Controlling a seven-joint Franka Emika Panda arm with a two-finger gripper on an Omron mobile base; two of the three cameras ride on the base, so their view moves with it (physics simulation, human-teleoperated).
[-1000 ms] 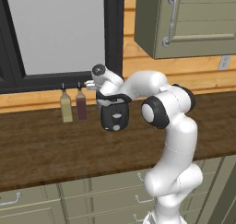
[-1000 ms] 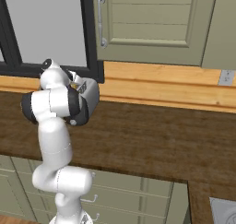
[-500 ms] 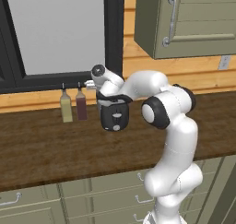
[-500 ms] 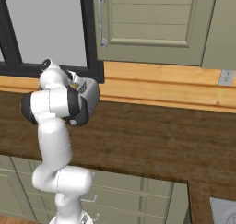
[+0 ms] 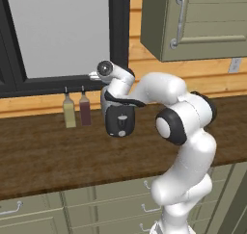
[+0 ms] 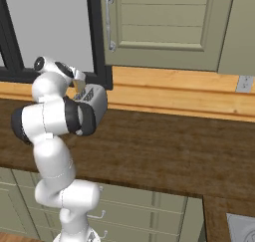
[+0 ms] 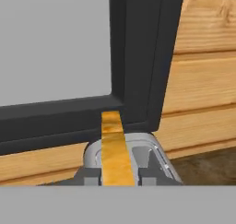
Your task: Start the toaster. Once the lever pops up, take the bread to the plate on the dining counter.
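Note:
The silver toaster stands on the long wooden counter below the window, its black end panel facing the left base view. Its silver side also shows in the right base view. The bread hangs upright in my gripper just above the slots, seen edge-on as an orange-tan strip; a corner of the bread pokes up beside my wrist. My gripper reaches down from above the toaster and is shut on the bread, one dark fingertip on each side of the slice. The plate and the dining counter are out of view.
Two bottles stand against the wall just left of the toaster. A black window frame rises behind it, and an upper cabinet hangs to the right. The dark counter top stretches right.
The jaws have closed in on the bread slice over the last second. The arm has risen, lifting the bread, while the toaster has stayed nearly still.

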